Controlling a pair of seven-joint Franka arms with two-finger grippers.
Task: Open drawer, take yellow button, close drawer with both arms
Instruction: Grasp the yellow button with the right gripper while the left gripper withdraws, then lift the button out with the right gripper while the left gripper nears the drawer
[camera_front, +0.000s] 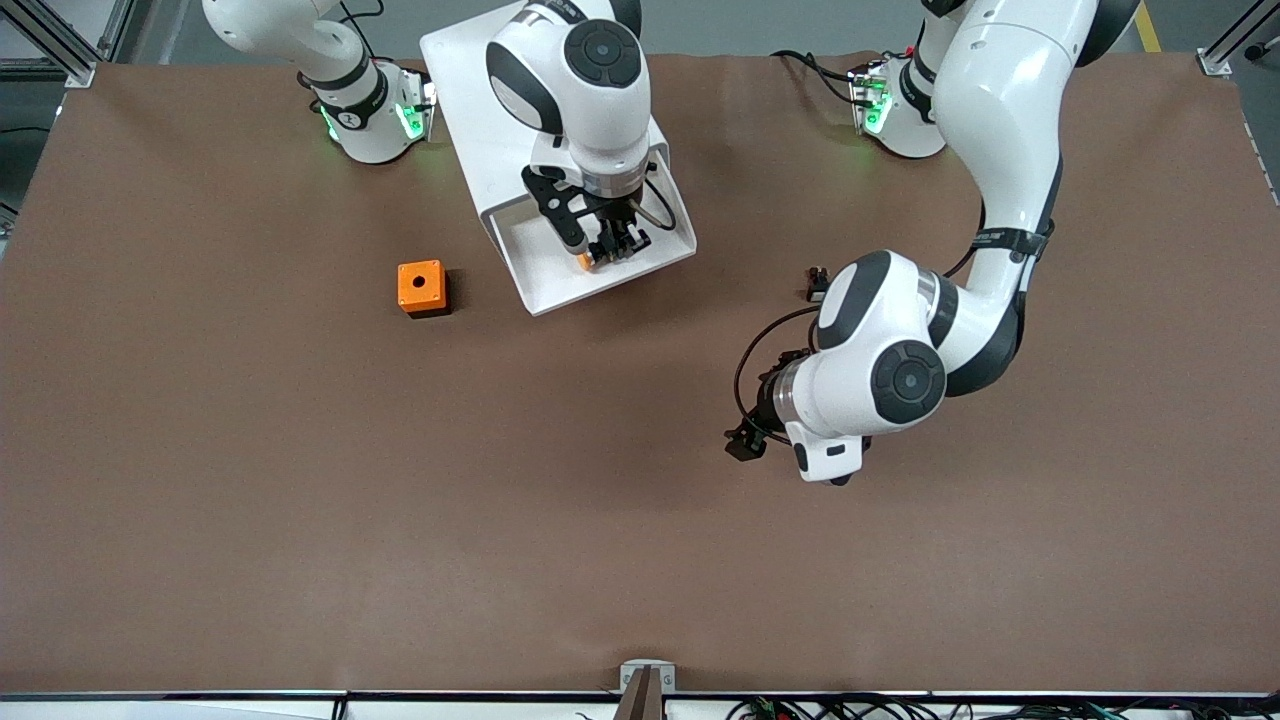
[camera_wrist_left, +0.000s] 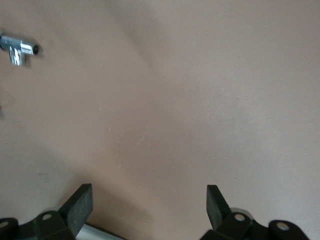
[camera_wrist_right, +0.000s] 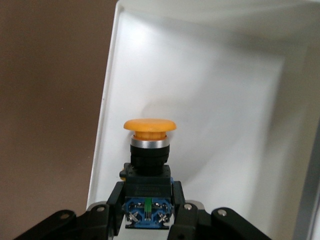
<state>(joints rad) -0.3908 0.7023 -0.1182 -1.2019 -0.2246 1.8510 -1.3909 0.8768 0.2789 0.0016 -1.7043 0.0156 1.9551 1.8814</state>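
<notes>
Brown table (camera_front: 300, 500); right gripper (camera_wrist_right: 149, 210) grips button (camera_wrist_right: 149, 145).

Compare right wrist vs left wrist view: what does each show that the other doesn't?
Right wrist only: the right gripper shut on the button, orange-yellow cap up, over the open white drawer.

Left wrist only: the left gripper, fingers open and holding nothing, above bare table, with a small chrome fitting lying on it.

Both: brown tabletop and the arm's own black fingers at the frame edge. Neither shows the other arm.
</notes>
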